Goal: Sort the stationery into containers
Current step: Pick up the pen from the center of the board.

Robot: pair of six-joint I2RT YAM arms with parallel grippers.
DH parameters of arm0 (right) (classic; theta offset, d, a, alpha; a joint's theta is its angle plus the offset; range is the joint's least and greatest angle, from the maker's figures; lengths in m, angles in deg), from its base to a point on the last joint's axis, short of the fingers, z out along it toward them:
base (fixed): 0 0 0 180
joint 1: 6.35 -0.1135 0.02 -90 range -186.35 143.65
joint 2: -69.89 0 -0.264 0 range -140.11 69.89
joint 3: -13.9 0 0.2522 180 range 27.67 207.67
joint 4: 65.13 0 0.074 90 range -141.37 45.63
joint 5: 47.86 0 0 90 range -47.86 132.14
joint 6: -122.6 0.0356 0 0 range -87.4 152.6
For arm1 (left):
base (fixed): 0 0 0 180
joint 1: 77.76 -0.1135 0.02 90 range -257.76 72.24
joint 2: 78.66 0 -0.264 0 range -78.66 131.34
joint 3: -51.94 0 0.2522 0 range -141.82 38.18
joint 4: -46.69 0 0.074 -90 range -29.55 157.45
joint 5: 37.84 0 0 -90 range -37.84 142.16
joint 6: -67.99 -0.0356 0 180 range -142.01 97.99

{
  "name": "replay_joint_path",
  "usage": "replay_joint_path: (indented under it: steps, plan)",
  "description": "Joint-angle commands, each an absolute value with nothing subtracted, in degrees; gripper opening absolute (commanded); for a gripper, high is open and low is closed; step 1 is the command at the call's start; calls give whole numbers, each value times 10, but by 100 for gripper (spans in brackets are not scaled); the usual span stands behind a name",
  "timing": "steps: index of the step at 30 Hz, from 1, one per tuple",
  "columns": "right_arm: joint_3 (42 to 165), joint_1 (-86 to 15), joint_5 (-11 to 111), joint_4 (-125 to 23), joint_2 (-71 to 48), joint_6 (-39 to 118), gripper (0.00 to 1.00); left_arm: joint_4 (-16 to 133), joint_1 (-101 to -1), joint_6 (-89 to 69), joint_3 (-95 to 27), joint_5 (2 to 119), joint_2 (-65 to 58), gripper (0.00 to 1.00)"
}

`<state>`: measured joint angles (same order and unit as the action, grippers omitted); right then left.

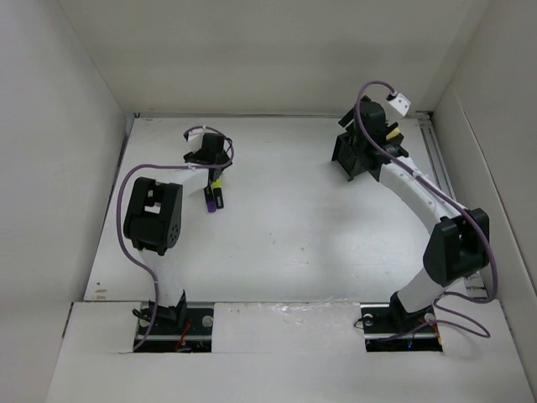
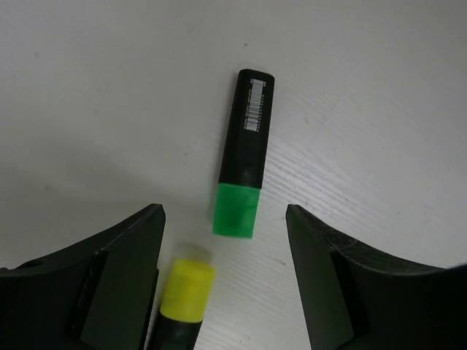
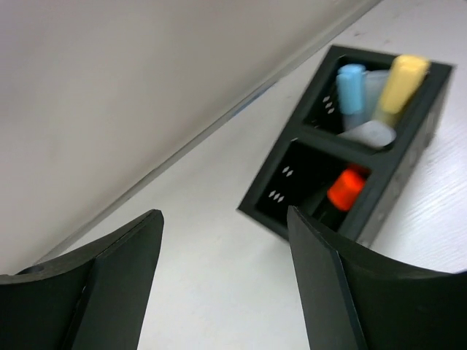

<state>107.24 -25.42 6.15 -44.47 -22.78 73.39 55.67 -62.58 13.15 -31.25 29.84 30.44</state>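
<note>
Two highlighter markers lie on the white table under my left gripper [image 2: 225,209], whose jaws stand apart. The green-capped marker [image 2: 244,157] has a black barrel and lies ahead of the fingertips, its cap just between them. The yellow-capped marker [image 2: 186,292] lies right beside the left finger, not clamped. In the top view both markers [image 1: 213,198] sit at the back left. My right gripper [image 3: 222,211] is open and empty, just short of the black organiser [image 3: 408,146]. The organiser holds a light blue marker [image 3: 350,84], a yellow marker [image 3: 401,76] and an orange-capped marker [image 3: 344,188].
The organiser [image 1: 348,155] stands at the back right, partly hidden by the right arm. White walls enclose the table on the left, back and right. A metal rail [image 1: 436,159] runs along the right edge.
</note>
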Motion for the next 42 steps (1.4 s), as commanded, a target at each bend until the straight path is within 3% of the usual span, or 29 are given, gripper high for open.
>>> replay_joint_path:
  steps: [1, 11, 31, 40, 42]
  plan:
    - [1055, -272, 80, -485, -213, 739, 74, 568, -622, 107, -357, 312, 318, 64]
    - [1045, -337, 111, -485, -243, 750, 74, 584, -639, 85, -419, 324, 378, 62]
    - [985, -368, 116, -495, -189, 760, 73, 684, -644, 80, -550, 329, 467, 46]
    - [955, -337, 141, -495, -145, 765, 73, 655, -644, 85, -503, 341, 444, 3]
    - [955, -337, 141, -495, -140, 765, 72, 627, -644, 85, -485, 359, 423, 0]
